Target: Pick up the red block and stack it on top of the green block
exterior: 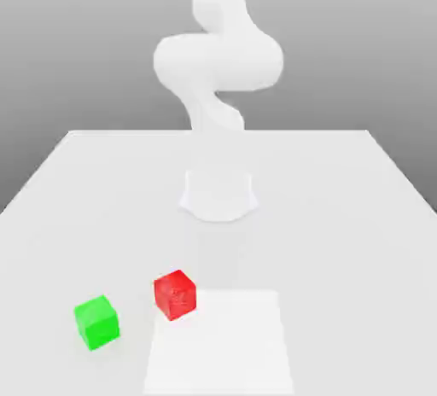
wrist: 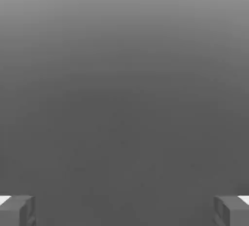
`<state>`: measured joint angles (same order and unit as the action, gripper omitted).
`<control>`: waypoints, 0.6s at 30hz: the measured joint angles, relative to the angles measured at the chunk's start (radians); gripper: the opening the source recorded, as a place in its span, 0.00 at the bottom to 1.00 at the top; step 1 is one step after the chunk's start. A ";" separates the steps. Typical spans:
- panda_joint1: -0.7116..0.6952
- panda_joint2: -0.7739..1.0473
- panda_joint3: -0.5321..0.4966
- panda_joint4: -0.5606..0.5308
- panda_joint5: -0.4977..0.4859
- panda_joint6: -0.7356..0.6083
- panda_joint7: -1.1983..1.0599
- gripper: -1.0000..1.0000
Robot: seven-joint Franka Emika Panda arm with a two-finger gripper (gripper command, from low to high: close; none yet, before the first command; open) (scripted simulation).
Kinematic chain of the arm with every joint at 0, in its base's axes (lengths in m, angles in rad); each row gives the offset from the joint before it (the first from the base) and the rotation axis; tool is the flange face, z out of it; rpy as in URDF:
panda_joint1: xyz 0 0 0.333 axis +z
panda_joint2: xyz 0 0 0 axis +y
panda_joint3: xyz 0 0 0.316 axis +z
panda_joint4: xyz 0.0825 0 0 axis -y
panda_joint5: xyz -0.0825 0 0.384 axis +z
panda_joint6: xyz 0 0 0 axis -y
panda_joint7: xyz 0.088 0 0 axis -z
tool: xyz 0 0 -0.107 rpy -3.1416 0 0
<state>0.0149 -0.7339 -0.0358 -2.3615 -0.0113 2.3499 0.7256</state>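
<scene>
I see the red block (exterior: 175, 294) on the tabletop (exterior: 341, 215), just beside the green block (exterior: 96, 322) but apart from it. My hand (wrist: 124, 210) is spread wide and holds nothing. The cube looks rigid, light and flat-faced — I'd pinch two opposite side faces at mid-height.

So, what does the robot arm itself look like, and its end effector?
The arm is plain white, with thick rounded links and bulging joints, on a round white base. No cables or markings show. In the hand view, the end effector has two blocky grey fingers with white at their outer edges.
</scene>
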 joint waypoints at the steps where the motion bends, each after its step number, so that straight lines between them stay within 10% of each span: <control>1: 0.007 0.033 -0.017 -0.029 -0.005 0.024 -0.036 0.50; 18: 0.080 0.664 -0.269 -0.510 -0.032 0.481 -0.714 0.50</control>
<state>0.0949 -0.0702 -0.3049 -2.8719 -0.0434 2.8307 0.0115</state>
